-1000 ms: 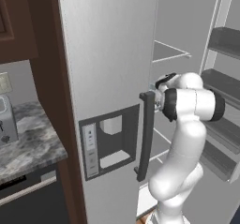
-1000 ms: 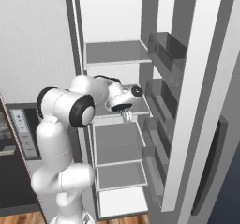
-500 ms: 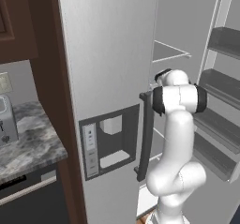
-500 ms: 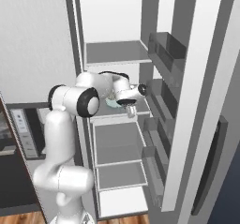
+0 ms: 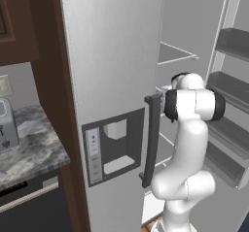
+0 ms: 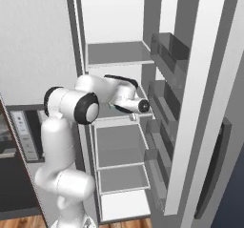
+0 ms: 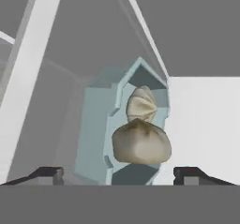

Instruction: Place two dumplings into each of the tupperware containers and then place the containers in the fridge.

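A pale blue-teal tupperware container (image 7: 96, 124) lies on a shelf inside the fridge (image 6: 119, 53), just ahead of my hand. Two tan dumplings sit in it, a larger one (image 7: 140, 144) in front and a second (image 7: 142, 105) behind it. My gripper (image 7: 119, 174) is open, with one fingertip on each side of the container's near end and neither touching it. In the right base view my arm reaches into the fridge at middle-shelf height, the gripper (image 6: 134, 116) pointing down by the shelf edge. The container is mostly hidden there behind my hand.
The right fridge door (image 6: 193, 103) stands open, with dark bins on its inner side close to my hand. The left door (image 5: 112, 56) is closed; it carries a dispenser panel (image 5: 114, 146) and a dark bar handle (image 5: 151, 139). A marble counter (image 5: 29, 148) lies to the left.
The jaws have gone from shut on the teal container to wide open, leaving it on the middle shelf. The arm stretched further into the fridge.
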{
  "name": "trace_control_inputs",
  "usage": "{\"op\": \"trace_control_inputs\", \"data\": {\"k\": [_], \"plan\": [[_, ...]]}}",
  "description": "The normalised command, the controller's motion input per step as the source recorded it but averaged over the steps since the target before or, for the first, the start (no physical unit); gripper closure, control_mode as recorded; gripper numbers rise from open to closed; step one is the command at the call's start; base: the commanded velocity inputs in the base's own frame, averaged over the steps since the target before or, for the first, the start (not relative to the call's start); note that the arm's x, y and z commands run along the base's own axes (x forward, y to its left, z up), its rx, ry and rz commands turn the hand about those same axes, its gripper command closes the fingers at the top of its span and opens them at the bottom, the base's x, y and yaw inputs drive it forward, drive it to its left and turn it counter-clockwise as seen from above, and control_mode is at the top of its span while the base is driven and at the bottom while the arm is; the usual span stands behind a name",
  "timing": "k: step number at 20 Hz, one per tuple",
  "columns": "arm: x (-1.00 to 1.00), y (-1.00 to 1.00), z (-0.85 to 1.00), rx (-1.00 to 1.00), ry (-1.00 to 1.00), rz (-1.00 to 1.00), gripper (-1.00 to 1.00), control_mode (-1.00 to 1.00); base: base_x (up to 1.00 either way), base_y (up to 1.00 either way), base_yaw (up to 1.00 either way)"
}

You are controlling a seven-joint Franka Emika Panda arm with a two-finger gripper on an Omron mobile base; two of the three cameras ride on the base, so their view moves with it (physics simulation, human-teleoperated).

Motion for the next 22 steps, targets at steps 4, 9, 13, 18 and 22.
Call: {"op": "trace_control_inputs", "data": {"k": [4, 9, 13, 18, 22], "plan": [[-1.00, -0.04, 0.49, -0.03, -0.34, 0.04, -1.00, -1.00, 0.00, 0.00, 0.00], [-1.00, -0.16, 0.52, -0.01, -0.16, 0.06, -1.00, -1.00, 0.00, 0.00, 0.00], [-1.00, 0.00, 0.14, -0.12, 0.00, 0.03, -1.00, -1.00, 0.00, 0.00, 0.00], [-1.00, 0.00, 0.23, -0.18, 0.03, 0.00, -1.00, -1.00, 0.00, 0.00, 0.00], [-1.00, 0.08, 0.29, -0.25, 0.09, 0.00, -1.00, -1.00, 0.00, 0.00, 0.00]]}}
